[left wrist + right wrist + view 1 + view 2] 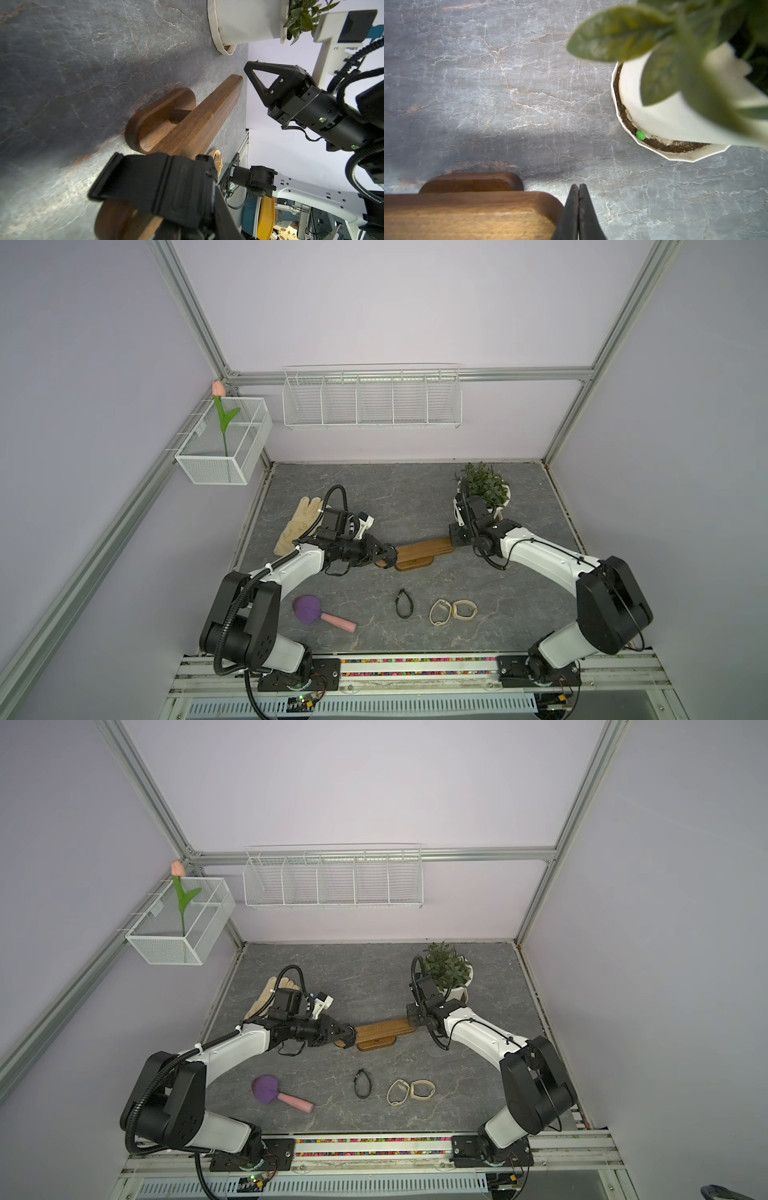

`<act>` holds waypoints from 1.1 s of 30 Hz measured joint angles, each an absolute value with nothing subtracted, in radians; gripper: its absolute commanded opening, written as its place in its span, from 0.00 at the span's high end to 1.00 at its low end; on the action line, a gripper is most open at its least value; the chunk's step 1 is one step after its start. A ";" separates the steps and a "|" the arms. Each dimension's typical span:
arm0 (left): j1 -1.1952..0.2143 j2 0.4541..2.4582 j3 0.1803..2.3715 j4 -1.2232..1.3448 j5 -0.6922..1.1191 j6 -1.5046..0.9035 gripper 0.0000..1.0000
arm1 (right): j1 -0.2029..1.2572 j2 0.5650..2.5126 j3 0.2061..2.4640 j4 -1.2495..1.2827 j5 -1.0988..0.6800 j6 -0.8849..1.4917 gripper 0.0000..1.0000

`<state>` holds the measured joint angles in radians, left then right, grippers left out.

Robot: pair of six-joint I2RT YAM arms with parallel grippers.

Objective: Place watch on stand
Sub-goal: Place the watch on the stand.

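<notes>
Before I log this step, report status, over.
Left gripper shut on black watch, strap round stand end. Right gripper shut, beside the other end. Stand between them bare.

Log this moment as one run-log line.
left gripper: shut on black watch | watch: looped over left end of stand | right gripper: shut, empty, beside stand's right end | step: placing, not released

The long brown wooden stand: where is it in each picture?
In a top view: brown wooden stand below picture centre.
In a top view: same place.
Left wrist: middle, black watch at its near end.
Right wrist: its end beside the shut right pincer.
Shared landmark: green plant in white pot.
</notes>
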<state>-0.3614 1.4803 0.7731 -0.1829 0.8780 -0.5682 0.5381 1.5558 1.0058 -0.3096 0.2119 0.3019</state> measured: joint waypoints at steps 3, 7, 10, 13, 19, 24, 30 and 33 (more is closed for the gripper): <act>-0.374 1.489 0.781 -0.180 0.879 -0.569 1.00 | 0.538 1.556 1.006 -0.314 0.201 0.306 0.93; -0.402 1.501 0.790 -0.167 0.880 -0.574 1.00 | 0.538 1.556 1.001 -0.312 0.191 0.319 0.93; -0.417 1.520 0.794 -0.147 0.881 -0.584 1.00 | 0.539 1.556 0.997 -0.309 0.182 0.333 0.93; -0.427 1.543 0.794 -0.124 0.884 -0.595 1.00 | 0.546 1.558 0.995 -0.307 0.173 0.344 0.93; -0.444 1.571 0.794 -0.069 0.889 -0.622 1.00 | 0.569 1.579 0.995 -0.290 0.160 0.360 0.93; -0.461 1.593 0.813 -0.052 0.891 -0.636 1.00 | 0.579 1.589 0.995 -0.281 0.159 0.367 0.93; -0.483 1.614 0.839 -0.050 0.891 -0.640 1.00 | 0.580 1.591 0.995 -0.279 0.160 0.368 0.93; -0.490 1.620 0.847 -0.051 0.891 -0.643 1.00 | 0.580 1.595 0.995 -0.277 0.160 0.369 0.93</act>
